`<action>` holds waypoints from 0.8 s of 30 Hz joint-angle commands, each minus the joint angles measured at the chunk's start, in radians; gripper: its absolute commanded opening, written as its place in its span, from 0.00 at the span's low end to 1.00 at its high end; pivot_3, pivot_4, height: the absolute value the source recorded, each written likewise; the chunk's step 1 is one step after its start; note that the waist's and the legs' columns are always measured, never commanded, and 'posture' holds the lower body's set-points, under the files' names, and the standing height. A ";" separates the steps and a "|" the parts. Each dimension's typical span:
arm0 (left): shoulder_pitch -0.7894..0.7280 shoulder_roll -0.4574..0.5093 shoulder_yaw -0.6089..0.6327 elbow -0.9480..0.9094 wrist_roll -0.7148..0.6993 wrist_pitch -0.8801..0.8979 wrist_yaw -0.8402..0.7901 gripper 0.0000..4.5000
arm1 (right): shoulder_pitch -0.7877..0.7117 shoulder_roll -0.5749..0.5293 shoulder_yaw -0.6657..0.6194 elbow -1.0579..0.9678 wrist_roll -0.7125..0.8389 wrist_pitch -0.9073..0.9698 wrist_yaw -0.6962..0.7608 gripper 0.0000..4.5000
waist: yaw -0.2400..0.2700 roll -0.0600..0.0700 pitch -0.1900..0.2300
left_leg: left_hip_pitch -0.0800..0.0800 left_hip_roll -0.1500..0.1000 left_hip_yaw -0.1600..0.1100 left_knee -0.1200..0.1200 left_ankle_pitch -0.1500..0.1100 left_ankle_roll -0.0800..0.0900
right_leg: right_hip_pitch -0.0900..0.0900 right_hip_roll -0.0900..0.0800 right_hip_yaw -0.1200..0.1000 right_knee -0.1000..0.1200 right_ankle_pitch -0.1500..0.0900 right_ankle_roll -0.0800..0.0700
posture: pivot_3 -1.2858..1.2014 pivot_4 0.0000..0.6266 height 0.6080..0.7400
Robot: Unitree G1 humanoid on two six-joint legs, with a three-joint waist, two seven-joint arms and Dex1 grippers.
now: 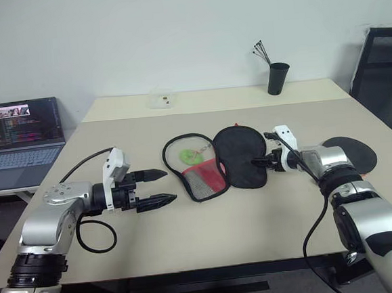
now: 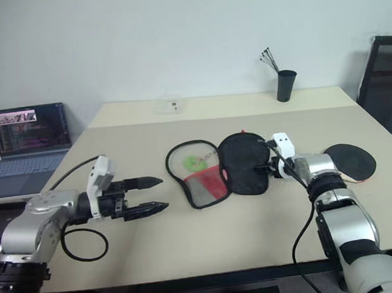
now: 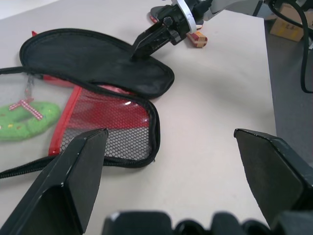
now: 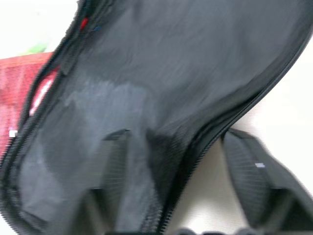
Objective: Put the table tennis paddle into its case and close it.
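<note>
A: White wall behind, beige table (image 1: 257,230). A laptop (image 1: 25,136) stands off its left side and a black cup (image 1: 278,78) of sticks sits at the far edge.

B: Case?

A: The case (image 1: 214,162) lies unzipped mid-table — red mesh half on the left, black flap folded out to the right, with a green tag in the left half.

B: Paddle?

A: The table tennis paddle (image 1: 356,151) lies flat near the right edge, well apart from the case, partly behind the right arm.

B: Hands?

A: Left hand (image 1: 160,187) hovers left of the case, fingers spread, holding nothing. Right hand (image 1: 257,161) is at the black flap's right edge — the right wrist view shows its fingers parted, one over the fabric and one beyond the zipper edge, not clamped.
</note>
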 commanded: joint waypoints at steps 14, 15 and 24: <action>-0.156 -0.058 -0.064 -0.032 -0.038 0.020 -0.080 1.00 | 0.411 0.023 -0.386 -0.880 -0.032 0.275 -0.687 0.99 | -0.001 0.000 0.001 | -0.001 0.000 0.000 0.001 0.000 0.000 | -0.001 0.000 0.001 0.003 0.000 0.000 | 0.52 0.24 1.00; -0.175 -0.063 -0.076 -0.017 -0.032 0.015 -0.096 1.00 | 0.428 0.054 -0.379 -0.941 -0.075 0.339 -0.758 0.99 | -0.003 0.000 0.001 | -0.001 0.000 0.001 0.001 0.000 0.000 | -0.002 0.000 0.001 0.004 0.000 0.000 | 0.52 0.24 1.00; -0.327 -0.105 -0.181 0.090 0.017 -0.039 -0.240 1.00 | 0.409 0.257 -0.438 -1.136 -0.171 0.644 -0.983 0.99 | -0.004 0.000 0.001 | 0.000 0.000 0.002 0.001 0.004 0.000 | -0.004 0.001 0.000 0.011 -0.001 0.001 | 0.52 0.24 1.00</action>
